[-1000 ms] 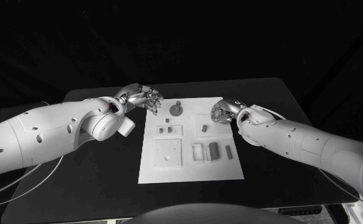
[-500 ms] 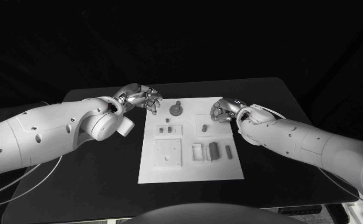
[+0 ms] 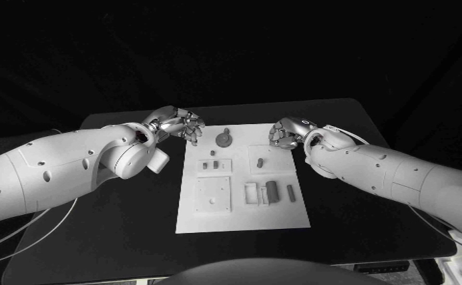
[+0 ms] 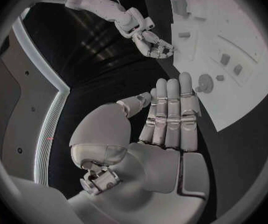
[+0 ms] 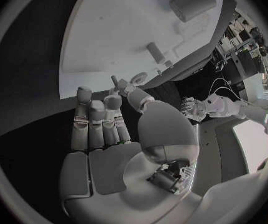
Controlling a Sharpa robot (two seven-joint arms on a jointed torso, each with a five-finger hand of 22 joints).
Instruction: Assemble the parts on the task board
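The white task board [image 3: 246, 221] lies in the middle of the black table. A round grey part [image 3: 224, 139] with an upright stub stands near the board's far edge, and it shows again as a round grey part [image 4: 205, 83] just past my left fingers. Small grey pieces [image 3: 210, 163] sit mid-board, and grey blocks [image 3: 272, 191] lie nearer me. My left hand [image 3: 178, 125] hovers off the board's far left corner, fingers straight and empty [image 4: 168, 119]. My right hand [image 3: 286, 133] hangs at the far right corner, a small thin grey part pinched between thumb and fingertips.
Black table [image 3: 115, 231] surrounds the board on all sides. My white forearms [image 3: 67, 165] angle in from both sides over the table. A grey cylinder [image 5: 193, 4] and a short peg [image 5: 153, 52] lie on the board [image 5: 109, 35].
My right hand has drawn back from over the board's right side toward the far corner. The left hand and the parts on the board have stayed put.
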